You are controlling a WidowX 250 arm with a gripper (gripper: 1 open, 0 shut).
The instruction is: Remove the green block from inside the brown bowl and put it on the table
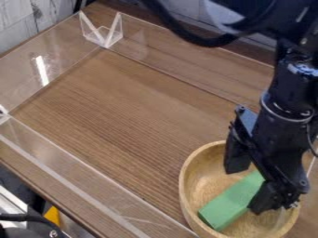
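Note:
The green block (231,204) lies inside the brown bowl (199,165) at the lower right of the table (125,112). One end of the bar points to the bowl's near rim, the other end is hidden under the gripper. My black gripper (262,175) reaches down into the bowl over the block's far end, its fingers open, one on each side of the bar. I cannot tell whether the fingers touch the block.
Low clear acrylic walls (50,56) border the tabletop on the left, back and front. A clear V-shaped acrylic stand (102,31) sits at the back left corner. Bare wood stretches left of the bowl.

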